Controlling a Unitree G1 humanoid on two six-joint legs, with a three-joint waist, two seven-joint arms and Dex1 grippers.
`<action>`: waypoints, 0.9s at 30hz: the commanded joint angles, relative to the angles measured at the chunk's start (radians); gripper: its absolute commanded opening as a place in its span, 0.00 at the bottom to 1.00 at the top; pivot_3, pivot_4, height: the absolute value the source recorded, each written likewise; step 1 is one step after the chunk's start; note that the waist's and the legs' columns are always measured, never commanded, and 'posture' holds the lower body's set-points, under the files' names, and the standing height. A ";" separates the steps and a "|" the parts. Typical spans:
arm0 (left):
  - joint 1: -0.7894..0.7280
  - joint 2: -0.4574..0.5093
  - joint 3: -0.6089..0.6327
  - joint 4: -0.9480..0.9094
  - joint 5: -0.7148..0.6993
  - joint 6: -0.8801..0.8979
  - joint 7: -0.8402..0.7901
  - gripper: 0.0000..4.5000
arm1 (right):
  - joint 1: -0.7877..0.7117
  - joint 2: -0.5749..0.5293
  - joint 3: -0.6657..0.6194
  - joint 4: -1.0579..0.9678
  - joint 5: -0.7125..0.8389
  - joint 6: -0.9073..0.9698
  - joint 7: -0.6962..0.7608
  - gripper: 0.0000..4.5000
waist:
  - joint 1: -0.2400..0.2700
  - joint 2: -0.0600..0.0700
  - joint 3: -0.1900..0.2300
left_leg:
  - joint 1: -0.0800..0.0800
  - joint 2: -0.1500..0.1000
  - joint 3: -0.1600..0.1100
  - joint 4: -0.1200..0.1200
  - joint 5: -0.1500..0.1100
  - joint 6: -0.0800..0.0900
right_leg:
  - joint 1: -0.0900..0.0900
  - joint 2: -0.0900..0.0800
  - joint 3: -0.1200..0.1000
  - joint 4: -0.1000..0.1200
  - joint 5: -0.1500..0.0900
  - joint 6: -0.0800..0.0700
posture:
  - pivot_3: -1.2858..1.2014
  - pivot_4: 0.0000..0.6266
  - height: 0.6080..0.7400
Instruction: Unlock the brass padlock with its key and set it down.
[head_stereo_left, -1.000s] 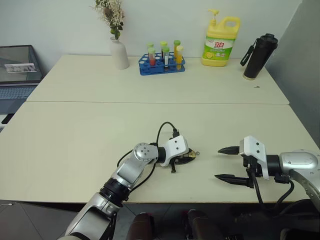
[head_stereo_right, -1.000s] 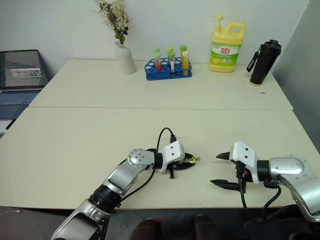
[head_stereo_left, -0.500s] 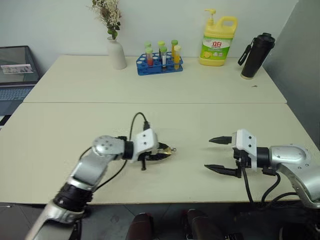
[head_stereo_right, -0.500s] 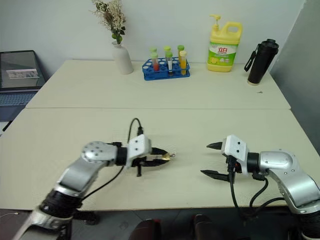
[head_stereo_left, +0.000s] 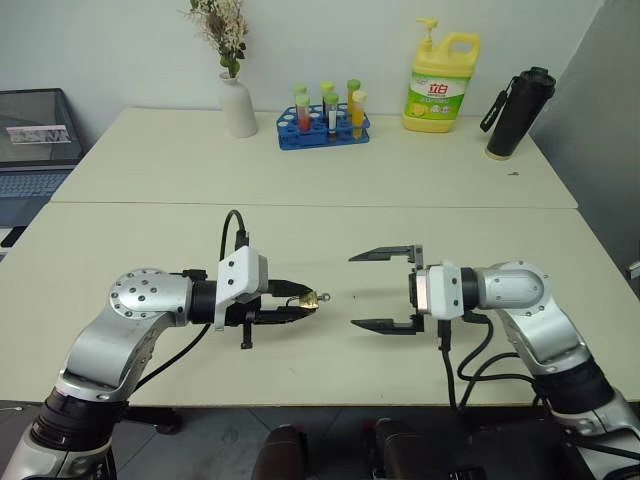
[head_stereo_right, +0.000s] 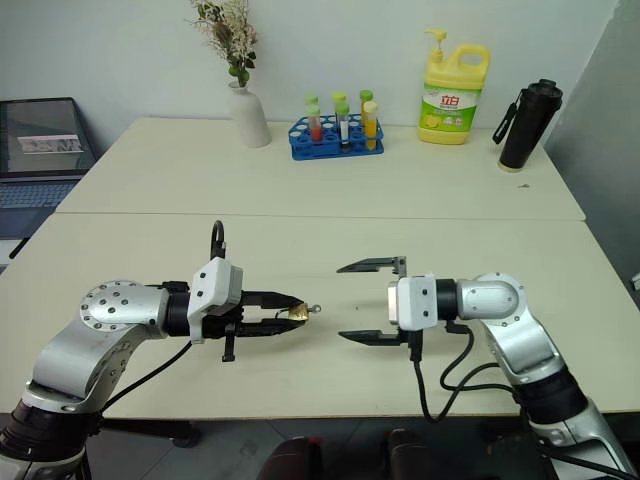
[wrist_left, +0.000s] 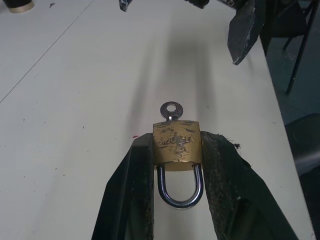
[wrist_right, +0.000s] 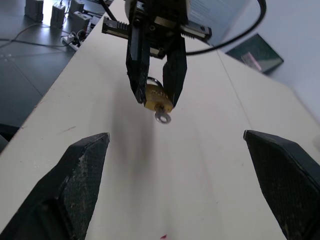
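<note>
The brass padlock (wrist_left: 177, 142) is pinched by its body between the fingers of my left gripper (head_stereo_left: 300, 300), held above the cream table (head_stereo_left: 400, 180). Its silver shackle (wrist_left: 180, 192) points back toward the wrist. The key (wrist_left: 171, 109) sticks out of the lock's far end, ring head outward, toward my right gripper (head_stereo_left: 352, 291). That gripper is open wide, one finger above the other, facing the key a short gap away with nothing between its fingers. From the right wrist, the padlock (wrist_right: 158, 98) and key (wrist_right: 162, 117) hang between the left gripper's fingers.
Along the far table edge stand a white vase with dried flowers (head_stereo_left: 238, 105), a blue test-tube rack (head_stereo_left: 324, 125), a yellow detergent bottle (head_stereo_left: 441, 85) and a black bottle (head_stereo_left: 514, 115). A laptop (head_stereo_left: 35, 140) sits off to the left.
Both arms have lifted off the table. The left gripper carried the padlock left and up. The right gripper swung left toward the key.
</note>
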 joint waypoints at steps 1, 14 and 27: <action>-0.022 0.017 0.022 -0.034 -0.021 0.011 0.008 0.21 | -0.017 0.019 0.018 0.045 -0.026 -0.137 0.012 1.00 | 0.001 0.000 0.000 | 0.000 0.000 0.000 0.000 0.000 0.000 | 0.000 0.000 0.000 0.000 0.000 0.000 | 0.52 0.24 1.00; -0.040 0.012 -0.001 -0.044 0.113 -0.164 0.056 0.21 | 0.012 -0.007 -0.020 0.003 0.095 0.200 -0.024 1.00 | 0.001 0.000 0.000 | 0.000 0.000 0.000 0.000 0.000 0.000 | 0.000 0.000 0.000 0.001 0.002 -0.005 | 0.52 0.24 1.00; -0.097 -0.026 -0.025 0.358 0.701 -1.252 0.435 0.21 | 0.061 -0.062 -0.102 -0.131 0.303 0.654 -0.072 1.00 | 0.004 0.000 0.000 | 0.000 0.000 0.001 -0.001 0.000 0.000 | -0.001 -0.006 0.001 0.000 0.003 -0.006 | 0.52 0.24 1.00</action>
